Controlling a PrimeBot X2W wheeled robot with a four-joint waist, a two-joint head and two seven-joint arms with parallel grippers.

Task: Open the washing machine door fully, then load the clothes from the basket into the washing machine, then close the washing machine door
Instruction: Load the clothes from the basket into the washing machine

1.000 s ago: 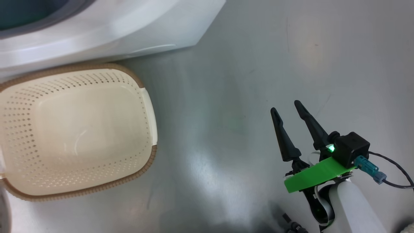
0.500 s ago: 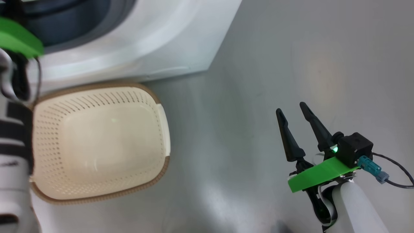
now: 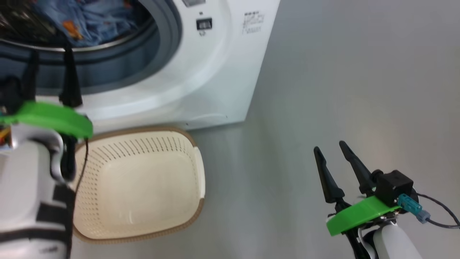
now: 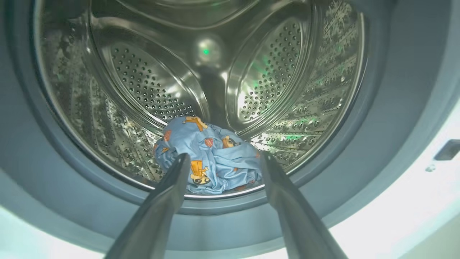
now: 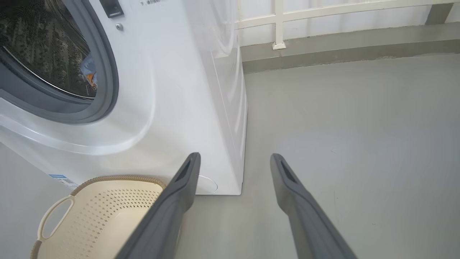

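Grey floor (image 3: 323, 90): basket (image 3: 196, 210) lies lengthwise along the washing machine (image 3: 215, 72).

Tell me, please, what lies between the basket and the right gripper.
Nothing but bare grey floor lies between the basket and the right gripper, as the head view shows.

Bright even light, soft blur in head view, glints inside the washing machine (image 4: 143, 82)
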